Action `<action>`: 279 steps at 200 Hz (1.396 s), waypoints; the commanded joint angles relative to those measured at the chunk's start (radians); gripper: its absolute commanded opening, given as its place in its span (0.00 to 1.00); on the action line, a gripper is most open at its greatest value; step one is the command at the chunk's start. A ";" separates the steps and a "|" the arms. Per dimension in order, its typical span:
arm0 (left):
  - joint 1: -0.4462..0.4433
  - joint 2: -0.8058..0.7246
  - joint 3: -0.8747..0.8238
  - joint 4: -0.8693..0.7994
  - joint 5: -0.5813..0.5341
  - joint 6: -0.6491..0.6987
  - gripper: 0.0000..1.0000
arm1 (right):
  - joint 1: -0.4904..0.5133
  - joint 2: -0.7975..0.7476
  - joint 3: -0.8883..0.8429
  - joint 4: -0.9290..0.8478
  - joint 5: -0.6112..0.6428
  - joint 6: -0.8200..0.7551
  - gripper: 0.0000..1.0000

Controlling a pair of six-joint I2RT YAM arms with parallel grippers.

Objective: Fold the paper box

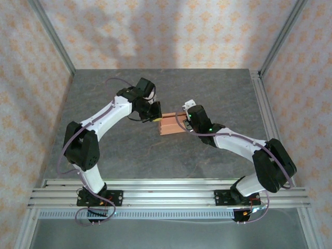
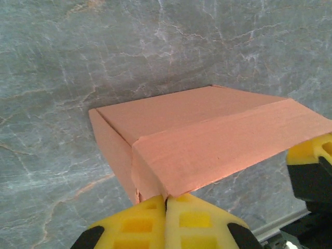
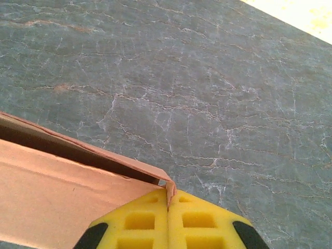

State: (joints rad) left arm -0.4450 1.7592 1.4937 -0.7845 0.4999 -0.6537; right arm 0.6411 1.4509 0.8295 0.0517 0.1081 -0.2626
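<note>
Box: paper box (image 1: 171, 126) is at the middle of the table (image 1: 218, 98), between both arms.
Left gripper (image 2: 166, 203): jaws pinching a corner, likely steadying it.
Right gripper (image 3: 167, 201): jaws pinching the flap edge, probably closing it.

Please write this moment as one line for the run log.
paper box: partly folded, over middle of table | left gripper: shut on box corner | right gripper: shut on flap edge
</note>
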 commanded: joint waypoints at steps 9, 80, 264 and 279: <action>-0.019 0.006 0.029 -0.022 -0.051 0.039 0.10 | 0.022 -0.003 0.044 -0.037 -0.038 0.007 0.00; -0.050 0.001 0.046 -0.064 -0.140 0.056 0.27 | 0.022 0.008 0.062 -0.079 -0.035 0.028 0.00; -0.059 0.088 0.005 -0.084 -0.195 0.085 0.00 | 0.022 0.082 -0.084 0.167 -0.048 0.137 0.00; -0.060 0.094 -0.002 -0.084 -0.200 0.086 0.00 | 0.022 0.066 -0.084 0.169 -0.051 0.150 0.03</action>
State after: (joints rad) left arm -0.4911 1.8095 1.5196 -0.8398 0.3225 -0.5827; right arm 0.6491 1.5028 0.7788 0.2394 0.1017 -0.1478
